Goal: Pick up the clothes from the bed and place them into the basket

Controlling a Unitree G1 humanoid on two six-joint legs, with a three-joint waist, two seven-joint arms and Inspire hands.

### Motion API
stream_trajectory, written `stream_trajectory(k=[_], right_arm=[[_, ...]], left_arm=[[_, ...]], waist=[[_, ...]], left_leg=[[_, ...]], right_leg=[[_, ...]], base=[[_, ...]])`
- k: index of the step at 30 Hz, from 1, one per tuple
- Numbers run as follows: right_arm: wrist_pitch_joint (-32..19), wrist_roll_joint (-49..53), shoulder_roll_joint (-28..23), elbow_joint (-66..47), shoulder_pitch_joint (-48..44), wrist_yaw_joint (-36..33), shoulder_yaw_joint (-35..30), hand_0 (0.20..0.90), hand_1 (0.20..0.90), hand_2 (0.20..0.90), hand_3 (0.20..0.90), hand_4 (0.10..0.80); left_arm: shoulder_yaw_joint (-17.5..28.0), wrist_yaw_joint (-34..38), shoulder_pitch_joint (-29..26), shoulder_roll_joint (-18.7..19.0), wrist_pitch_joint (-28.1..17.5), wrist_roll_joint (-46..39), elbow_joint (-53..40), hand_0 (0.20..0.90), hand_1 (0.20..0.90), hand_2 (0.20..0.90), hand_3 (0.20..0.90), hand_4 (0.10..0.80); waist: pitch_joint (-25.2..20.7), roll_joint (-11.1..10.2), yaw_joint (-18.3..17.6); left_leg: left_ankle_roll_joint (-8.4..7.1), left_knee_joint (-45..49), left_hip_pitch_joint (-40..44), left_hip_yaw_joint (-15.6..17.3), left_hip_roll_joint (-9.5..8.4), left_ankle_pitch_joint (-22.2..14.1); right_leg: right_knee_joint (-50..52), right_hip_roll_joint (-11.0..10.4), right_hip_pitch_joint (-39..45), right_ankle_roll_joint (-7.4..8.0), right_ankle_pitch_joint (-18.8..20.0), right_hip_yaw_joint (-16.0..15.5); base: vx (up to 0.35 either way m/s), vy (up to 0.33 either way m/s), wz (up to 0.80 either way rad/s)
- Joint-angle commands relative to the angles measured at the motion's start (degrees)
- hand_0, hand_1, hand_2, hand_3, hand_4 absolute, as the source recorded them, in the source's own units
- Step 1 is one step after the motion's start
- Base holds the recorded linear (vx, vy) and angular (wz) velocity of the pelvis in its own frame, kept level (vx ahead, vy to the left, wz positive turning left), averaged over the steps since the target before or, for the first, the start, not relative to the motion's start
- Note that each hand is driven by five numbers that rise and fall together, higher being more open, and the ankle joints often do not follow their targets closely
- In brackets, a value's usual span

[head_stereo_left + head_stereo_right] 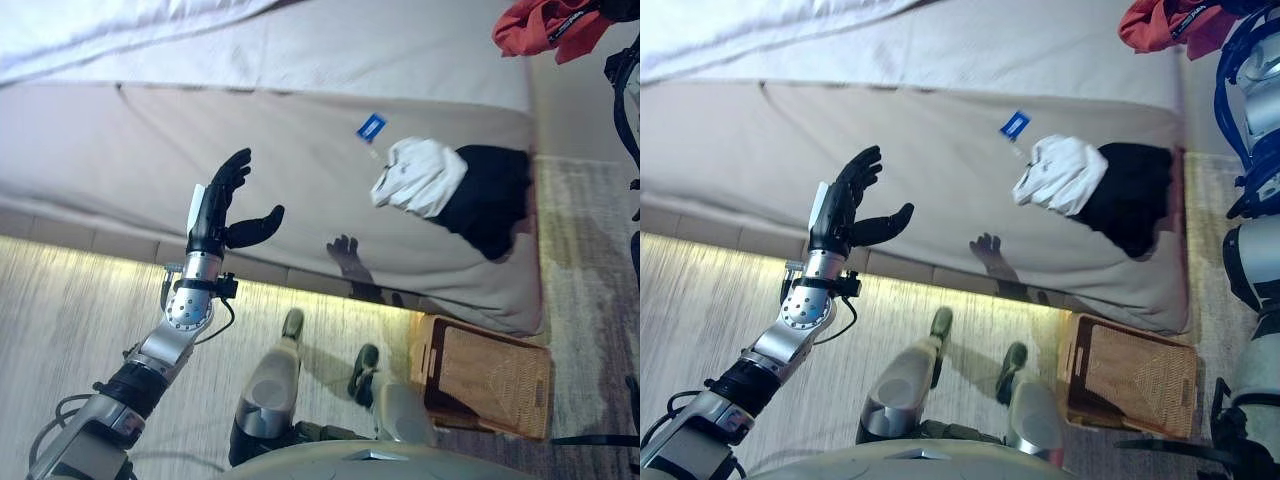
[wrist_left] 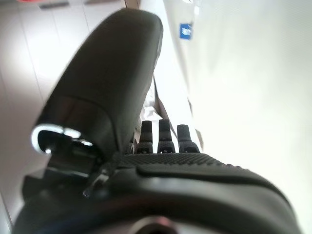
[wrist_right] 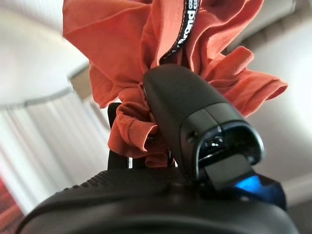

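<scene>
My right hand (image 3: pixel 195 122) is shut on an orange-red garment (image 3: pixel 146 53), gripped between thumb and fingers. The garment hangs bunched at the far right by the bed's right edge. A white garment (image 1: pixel 420 175) lies partly on a black garment (image 1: pixel 490 195) on the bed (image 1: pixel 250 130), near its right end. A small blue tag (image 1: pixel 371 126) lies just left of them. The wicker basket (image 1: pixel 495 380) stands on the floor below the bed's right corner. My left hand (image 1: pixel 225 205) is open and empty, raised before the bed's front side, well left of the clothes.
A white cover (image 1: pixel 100 30) lies across the far left of the bed. A lit strip runs along the bed's base (image 1: pixel 100 250). Pale floor (image 1: pixel 70 320) lies between me and the bed. A rug (image 1: pixel 590 260) lies right of the bed.
</scene>
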Motion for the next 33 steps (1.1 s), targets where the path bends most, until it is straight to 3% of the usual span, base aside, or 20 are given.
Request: stream_trajectory(k=[1, 10, 20, 33], right_arm=[[-3.95, 0.10, -6.13, -4.93, 5.24, -2.13, 2.51, 0.300, 0.300, 0.300, 0.200, 0.100], [-2.44, 0.66, -10.79, -14.93, 25.75, -0.67, -11.03, 0.300, 0.300, 0.300, 0.200, 0.100], [-0.36, 0.93, -4.80, -22.60, 50.04, 3.48, -24.03, 0.300, 0.300, 0.300, 0.200, 0.100], [0.48, 0.27, 6.10, -14.62, 55.09, 8.80, -21.69, 0.300, 0.300, 0.300, 0.200, 0.100]], left_arm=[[-0.39, 0.48, 1.34, -4.29, -2.68, -1.89, 3.09, 0.900, 0.900, 0.900, 0.900, 0.800], [0.80, 0.36, 0.82, -6.05, -0.96, 0.04, 6.51, 0.900, 0.900, 0.900, 0.900, 0.800], [1.69, 2.41, -5.12, -8.50, 1.51, 4.28, 8.35, 0.900, 0.900, 0.900, 0.900, 0.800], [-1.15, 1.99, -7.84, -9.50, 4.16, 5.32, 7.01, 0.900, 0.900, 0.900, 0.900, 0.800]], waist=[[-15.22, -1.31, -5.17], [-16.19, -1.29, -12.63], [-15.22, -1.01, -19.69], [-14.16, 1.05, -22.64]], left_leg=[[1.03, 4.10, 1.25, 1.95, 0.91, -10.07], [0.45, -0.40, 6.28, 7.04, 2.74, -10.75], [0.68, -1.48, 8.21, 12.01, 3.93, -12.16], [0.87, 0.41, 9.36, 17.16, 4.49, -14.28]], right_leg=[[-7.06, 2.67, 3.51, -1.48, 3.07, 0.30], [-11.84, 3.54, 3.45, 0.76, 7.16, 8.56], [-11.97, 5.51, 0.46, 1.11, 8.28, 14.81], [-11.02, 5.56, -1.80, 1.61, 8.85, 16.23]], base=[[0.022, 0.031, -0.46], [0.007, 0.026, -0.44], [-0.018, -0.001, -0.39], [0.007, -0.062, -0.24]])
